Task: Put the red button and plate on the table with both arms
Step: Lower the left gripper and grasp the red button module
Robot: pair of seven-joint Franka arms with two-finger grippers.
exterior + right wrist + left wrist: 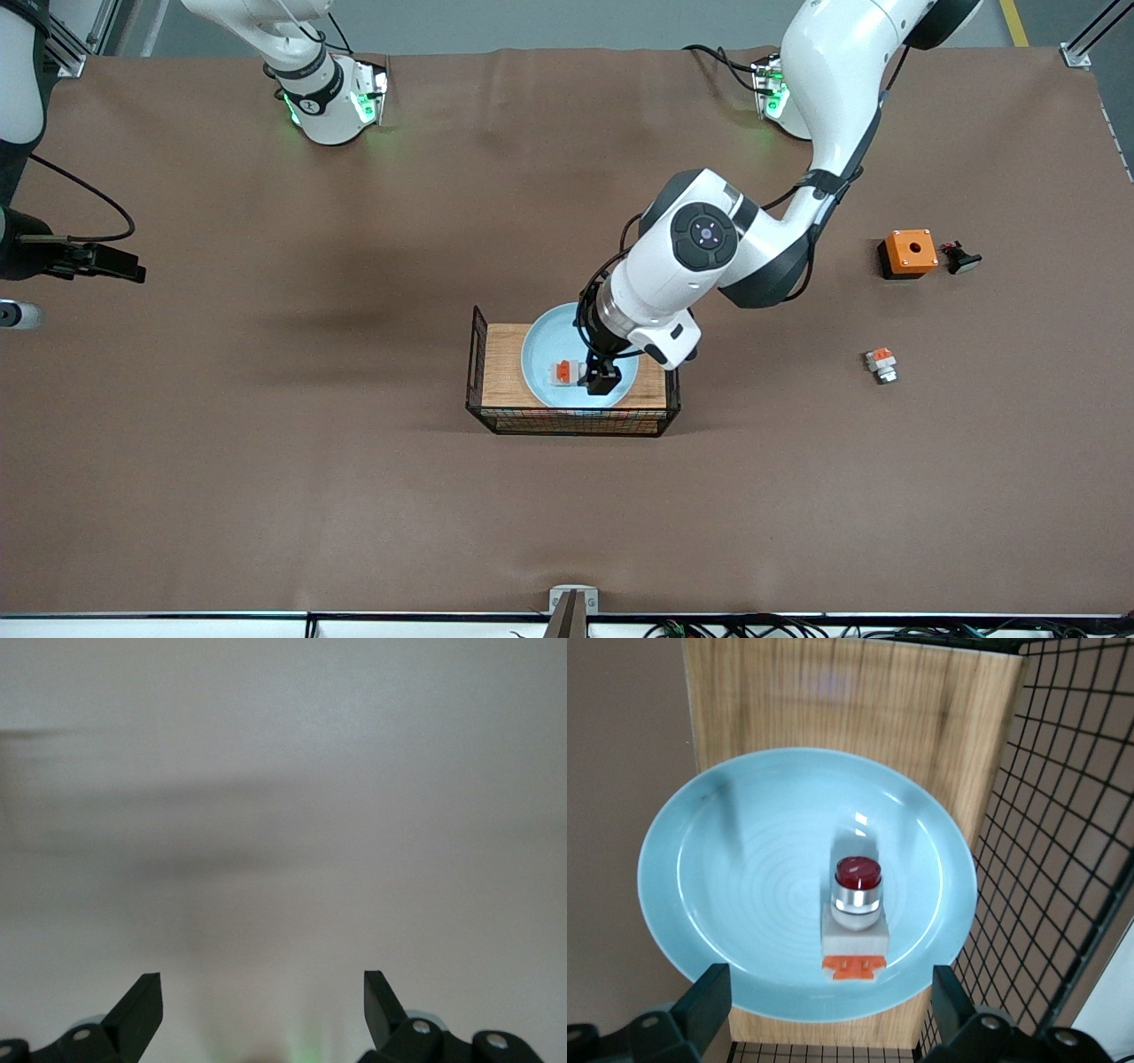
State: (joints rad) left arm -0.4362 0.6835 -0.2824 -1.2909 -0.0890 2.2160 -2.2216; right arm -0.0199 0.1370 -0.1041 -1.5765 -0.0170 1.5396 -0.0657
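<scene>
The pale-blue plate (542, 347) lies on the wooden tray (503, 359) in the middle of the brown table (266, 461). The red button (564, 372) lies on the plate. In the left wrist view the button (855, 908) shows its dark red tip, white body and orange block on the plate (744, 886). My left gripper (599, 381) is open and well above the plate and the button, and its fingers stand wide apart in its wrist view (831, 990). My right gripper (128, 268) is open and empty over the right arm's end of the table, and it also shows in its own wrist view (263, 992).
Black wire walls (480, 350) close the tray's ends and near side. Toward the left arm's end of the table lie an orange box with a hole (908, 252), a small black part (961, 258) and an orange-white part (881, 363).
</scene>
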